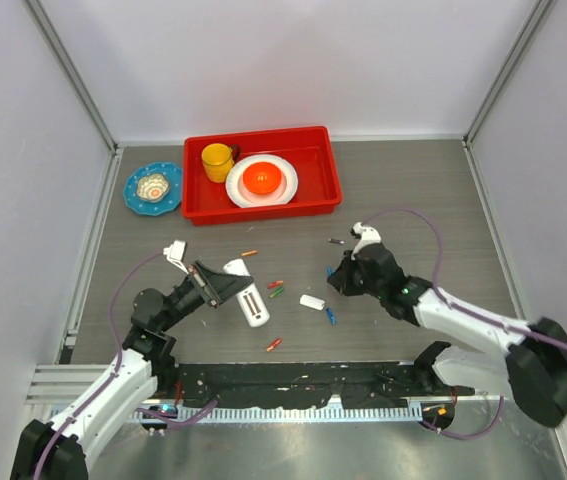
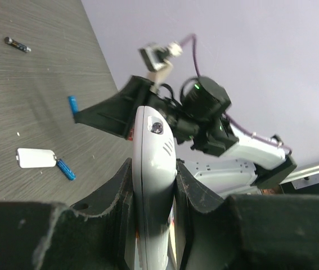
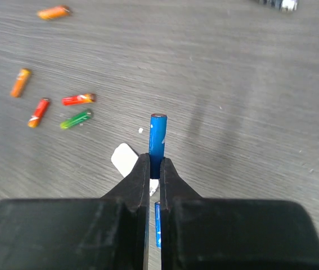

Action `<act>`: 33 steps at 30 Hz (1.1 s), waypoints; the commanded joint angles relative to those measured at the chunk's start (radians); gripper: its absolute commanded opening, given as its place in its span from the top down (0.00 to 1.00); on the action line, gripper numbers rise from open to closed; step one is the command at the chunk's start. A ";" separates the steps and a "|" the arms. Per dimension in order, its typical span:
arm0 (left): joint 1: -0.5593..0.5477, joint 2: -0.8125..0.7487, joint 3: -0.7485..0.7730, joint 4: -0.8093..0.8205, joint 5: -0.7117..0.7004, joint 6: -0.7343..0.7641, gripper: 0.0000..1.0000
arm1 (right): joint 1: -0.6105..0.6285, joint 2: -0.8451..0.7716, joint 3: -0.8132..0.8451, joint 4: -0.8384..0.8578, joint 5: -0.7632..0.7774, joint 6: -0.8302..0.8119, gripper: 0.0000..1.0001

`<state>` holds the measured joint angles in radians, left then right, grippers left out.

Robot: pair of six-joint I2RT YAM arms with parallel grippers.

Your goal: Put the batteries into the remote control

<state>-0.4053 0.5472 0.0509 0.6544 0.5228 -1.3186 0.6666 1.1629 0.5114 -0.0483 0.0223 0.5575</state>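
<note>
While my left end effector (image 2: pixel 154 185) was clenched on the remote control (image 2: pixel 153 140), gripping the white handset across its thickness so that it jutted out toward my other arm, my right end effector (image 3: pixel 154 169) was pinched tight on a blue battery (image 3: pixel 158 132), which stood out past the fingertips above the grey bench (image 3: pixel 249 84). Beneath that end effector lay the white back cover (image 3: pixel 124 157) and, just beside it, a second blue battery (image 3: pixel 157 225). Between my two arms a green battery (image 3: pixel 76 119), a red battery (image 3: pixel 38 112) and a red-orange battery (image 3: pixel 79 99) lay close together, with an orange battery (image 3: pixel 20 82) near them and another orange one (image 3: pixel 53 12) farther off. Whether the remote's far end touched the bench I could not tell. At the back of the bench sat a red tray (image 1: pixel 263 213) holding a yellow cup (image 1: pixel 216 158) and a white plate (image 1: pixel 285 187).
</note>
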 commanded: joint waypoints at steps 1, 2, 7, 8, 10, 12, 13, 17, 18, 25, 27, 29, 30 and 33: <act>0.003 0.006 -0.010 0.019 -0.033 0.036 1.00 | 0.017 -0.263 -0.189 0.344 0.027 -0.166 0.99; 0.003 0.013 -0.008 0.022 -0.038 0.039 1.00 | 0.021 -0.375 -0.285 0.407 0.057 -0.183 0.99; 0.002 0.071 -0.005 0.062 -0.029 0.038 1.00 | 0.028 -0.502 -0.403 0.650 0.019 -0.225 0.99; 0.003 0.089 -0.003 0.076 -0.026 0.036 1.00 | 0.031 -0.490 -0.387 0.653 -0.008 -0.232 0.99; 0.003 0.100 -0.002 0.088 -0.023 0.035 1.00 | 0.066 -0.459 -0.379 0.680 -0.050 -0.246 0.99; 0.002 0.109 0.000 0.099 -0.020 0.035 1.00 | 0.102 -0.460 -0.364 0.686 -0.026 -0.287 0.99; 0.003 0.108 -0.002 0.099 -0.020 0.036 1.00 | 0.150 -0.466 -0.360 0.679 0.002 -0.306 0.99; 0.002 0.080 -0.013 0.082 -0.030 0.038 1.00 | 0.261 -0.493 -0.329 0.640 0.089 -0.402 0.99; 0.002 0.071 -0.013 0.074 -0.033 0.041 1.00 | 0.272 -0.497 -0.327 0.630 0.100 -0.424 0.99; 0.003 0.022 -0.019 0.042 -0.044 0.059 1.00 | 0.294 -0.523 -0.346 0.653 0.082 -0.458 0.99; 0.003 0.019 -0.022 0.048 -0.047 0.061 1.00 | 0.297 -0.526 -0.376 0.715 0.045 -0.478 0.99; 0.003 0.013 -0.026 0.059 -0.047 0.062 1.00 | 0.298 -0.514 -0.376 0.714 0.039 -0.495 0.99; 0.002 0.011 -0.028 0.060 -0.049 0.062 1.00 | 0.301 -0.503 -0.370 0.688 0.042 -0.504 0.99; 0.003 0.008 -0.031 0.060 -0.053 0.062 1.00 | 0.353 -0.470 -0.356 0.668 0.120 -0.553 0.99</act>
<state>-0.4053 0.5705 0.0486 0.6689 0.4850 -1.2736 0.9657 0.6624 0.1364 0.5758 0.0788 0.0845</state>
